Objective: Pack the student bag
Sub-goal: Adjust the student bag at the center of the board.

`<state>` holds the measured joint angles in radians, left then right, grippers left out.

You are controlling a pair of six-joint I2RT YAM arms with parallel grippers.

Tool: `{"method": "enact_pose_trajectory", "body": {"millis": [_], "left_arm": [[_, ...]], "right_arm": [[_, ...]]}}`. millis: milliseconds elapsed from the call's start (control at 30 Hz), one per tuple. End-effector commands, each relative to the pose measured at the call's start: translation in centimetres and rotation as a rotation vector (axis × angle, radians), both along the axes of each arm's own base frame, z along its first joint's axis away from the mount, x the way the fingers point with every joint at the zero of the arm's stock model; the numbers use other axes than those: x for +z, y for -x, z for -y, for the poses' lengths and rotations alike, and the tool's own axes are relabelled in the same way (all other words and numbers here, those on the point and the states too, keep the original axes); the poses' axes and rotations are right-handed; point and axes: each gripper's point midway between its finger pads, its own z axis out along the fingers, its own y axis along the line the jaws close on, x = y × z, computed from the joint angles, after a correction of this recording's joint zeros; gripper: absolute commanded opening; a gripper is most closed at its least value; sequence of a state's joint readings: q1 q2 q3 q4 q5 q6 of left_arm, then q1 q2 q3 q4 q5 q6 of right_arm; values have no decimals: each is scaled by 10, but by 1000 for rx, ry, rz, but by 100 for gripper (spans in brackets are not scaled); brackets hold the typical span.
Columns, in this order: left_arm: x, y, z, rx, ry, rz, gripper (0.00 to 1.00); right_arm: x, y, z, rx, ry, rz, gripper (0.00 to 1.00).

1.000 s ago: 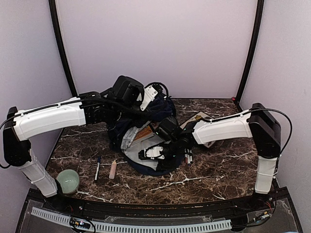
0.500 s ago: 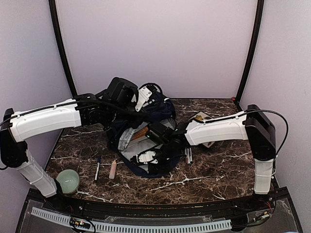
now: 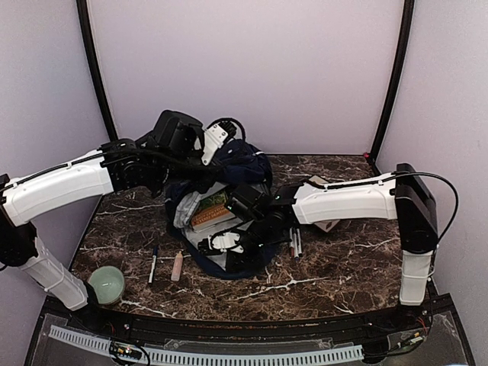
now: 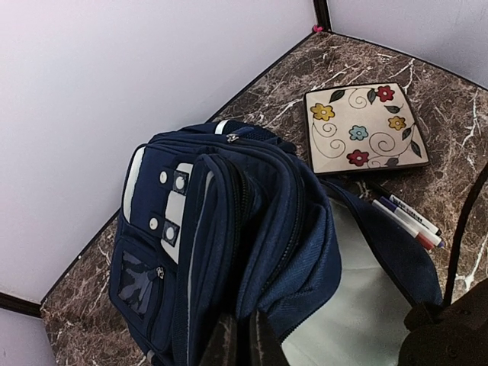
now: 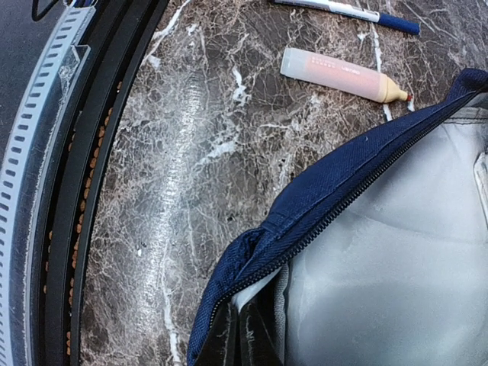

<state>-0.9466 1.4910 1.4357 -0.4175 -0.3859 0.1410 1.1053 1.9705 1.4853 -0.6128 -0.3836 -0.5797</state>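
We've got a marble table with the bag lying mid-table toward the back. Its main pocket is unzipped, the grey lining is showing, and the near flap is spread toward the arm bases. Something brown and green sits inside; we can't tell what. We see the left gripper clamped tight on navy fabric at the bag's upper edge, holding it up. We see the right gripper pinched closed on the near flap's zipper rim. A square floral plate lies just right of the bag. A green bowl sits near the left front corner. Markers lie just beside the flap, in front of the plate. A peach tube and a pen lie side by side left of the flap, apart from it.
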Motion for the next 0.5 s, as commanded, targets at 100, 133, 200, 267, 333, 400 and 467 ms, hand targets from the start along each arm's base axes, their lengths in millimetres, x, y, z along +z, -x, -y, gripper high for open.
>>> {"method": "enact_pose_trajectory", "body": {"millis": [100, 133, 200, 267, 333, 400, 467], "left_arm": [[2, 3, -6, 17, 46, -15, 0], [-7, 4, -3, 10, 43, -34, 0], [-26, 4, 2, 1, 27, -70, 0], [-44, 4, 5, 1, 12, -101, 0], [-57, 5, 10, -8, 15, -128, 0], [-64, 6, 12, -15, 18, -145, 0], [-70, 6, 14, -17, 12, -158, 0]], "right_arm": [[28, 13, 2, 14, -44, -6, 6], [22, 13, 5, 12, -29, -2, 6], [16, 16, 10, 11, -13, -12, 8], [15, 19, 15, 8, -10, -23, 13], [21, 19, 19, 3, -22, -14, 19], [30, 20, 25, 1, -32, -7, 23], [38, 20, 33, -2, -45, -12, 27]]}}
